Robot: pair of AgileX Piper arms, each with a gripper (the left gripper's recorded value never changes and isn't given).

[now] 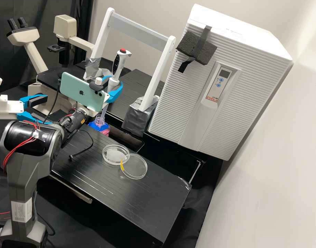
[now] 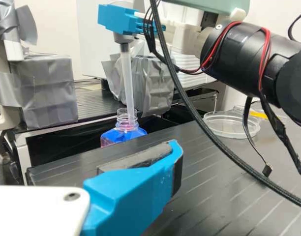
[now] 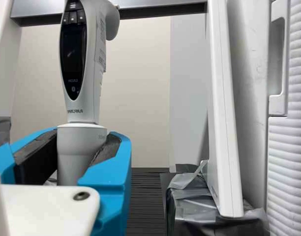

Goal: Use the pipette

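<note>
- The left gripper [image 1: 39, 109] sits at the far left of the bench [image 1: 140, 203]. Its two blue fingers are spread apart with nothing between them. It is well apart from the task's things, so I judge it the farther arm for whatever comes next.
- The right gripper [image 1: 112, 86] is clamped around the lower barrel of the pipette [image 1: 118, 63]. In its own wrist view the blue fingers [image 3: 108, 164] press against the barrel from both sides.
- The pipette's long axis runs close to upright, leaning a little. Its red plunger button is at the top and its clear tip points down.
- The small bottle [image 1: 102, 125] of pink liquid with a blue wrap stands directly beneath that gripper. From the left wrist view the tip [image 2: 127, 83] passes down into the bottle's open neck [image 2: 126, 117]. I cannot tell whether it reaches the liquid.
- The coming move probably turns on this line-up of tip and neck. Any lift would best follow the pipette's own axis, so the tip comes out without dragging on the rim.
- Right of the bottle, and nearer the bench's front, lie two clear petri dishes. One [image 1: 115, 153] overlaps the other [image 1: 134, 166] at the edge, with a small yellow mark where they meet. They are a likely place to carry the drawn liquid.
</note>
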